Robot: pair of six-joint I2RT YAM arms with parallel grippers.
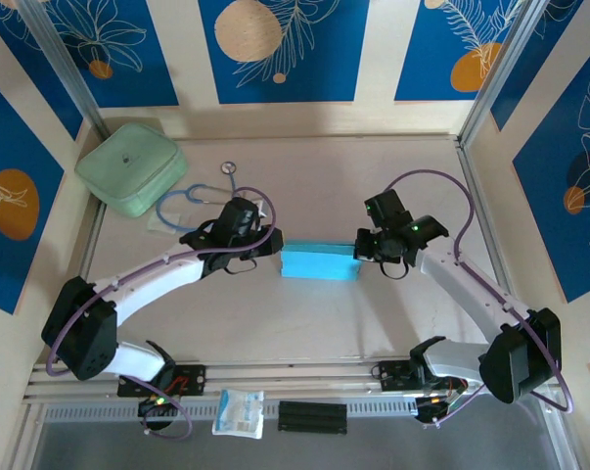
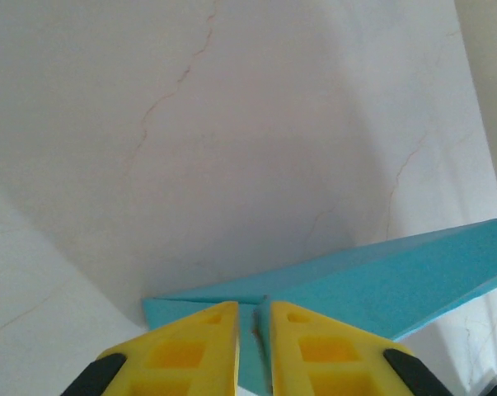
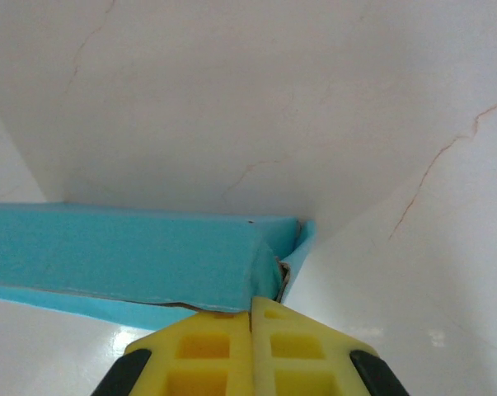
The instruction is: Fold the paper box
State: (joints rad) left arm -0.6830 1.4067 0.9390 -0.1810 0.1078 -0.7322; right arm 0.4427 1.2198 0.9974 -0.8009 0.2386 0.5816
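Observation:
The paper box (image 1: pixel 320 262) stands upright in the middle of the table as a sky-blue rectangular block, with one gripper at each end. My left gripper (image 1: pixel 275 250) is at its left end. In the left wrist view its yellow fingers (image 2: pixel 250 309) stand a narrow slit apart, shut on a blue end flap of the box (image 2: pixel 380 280). My right gripper (image 1: pixel 361 253) is at the right end. Its yellow fingers (image 3: pixel 251 304) are pressed together with no gap, the tips against the end corner of the box (image 3: pixel 133 252), where a loose blue flap (image 3: pixel 302 239) sticks out.
A pale green rounded case (image 1: pixel 131 168) sits at the back left with a stethoscope (image 1: pixel 202 196) beside it. A small clear-white packet (image 1: pixel 239 412) and a black strip (image 1: pixel 312 416) lie on the near rail. Patterned walls close in the table on three sides.

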